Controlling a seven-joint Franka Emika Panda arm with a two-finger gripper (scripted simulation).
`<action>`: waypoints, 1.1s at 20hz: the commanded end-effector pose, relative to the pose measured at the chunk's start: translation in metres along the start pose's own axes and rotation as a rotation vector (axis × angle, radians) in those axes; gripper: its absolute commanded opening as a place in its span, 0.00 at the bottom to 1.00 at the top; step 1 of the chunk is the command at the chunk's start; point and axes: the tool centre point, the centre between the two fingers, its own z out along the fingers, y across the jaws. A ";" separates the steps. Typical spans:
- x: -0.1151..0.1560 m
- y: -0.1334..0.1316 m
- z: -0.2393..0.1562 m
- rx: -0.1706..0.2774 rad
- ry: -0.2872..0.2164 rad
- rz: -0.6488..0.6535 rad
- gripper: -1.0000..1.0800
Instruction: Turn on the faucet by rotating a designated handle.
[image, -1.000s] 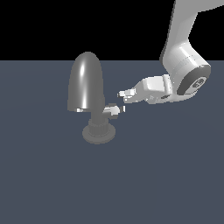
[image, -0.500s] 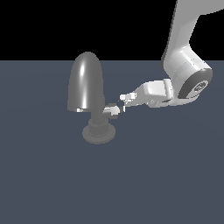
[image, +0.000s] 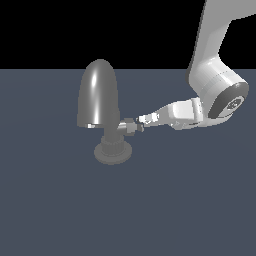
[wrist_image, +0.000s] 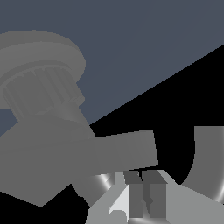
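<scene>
The faucet (image: 99, 95) stands in the middle of the exterior view, a glossy grey dome on a ribbed neck and round base (image: 114, 153). Its handle (image: 130, 127) is a short stub sticking out of the neck toward the exterior view's right. My gripper (image: 141, 120) reaches in from that side, its tips right at the handle's outer end and slightly above it. In the wrist view the handle (wrist_image: 124, 151) is a grey bar running just past my fingers (wrist_image: 153, 194). They lie side by side with no gap, so my gripper (wrist_image: 142, 177) is shut and holds nothing.
A flat dark blue-grey floor (image: 190, 200) spreads all around the faucet. My white arm (image: 215, 85) comes down from the upper part of the exterior view's right. A curved metal edge (wrist_image: 205, 157) shows beside the fingers in the wrist view.
My gripper has dropped lower, from above the handle's tip to right at it. The faucet looks unmoved, but its handle has begun to turn.
</scene>
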 end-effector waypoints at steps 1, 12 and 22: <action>0.006 -0.002 0.000 0.000 0.000 0.003 0.00; 0.073 -0.024 0.001 -0.002 -0.008 0.033 0.00; 0.053 -0.045 0.000 -0.007 -0.001 -0.009 0.00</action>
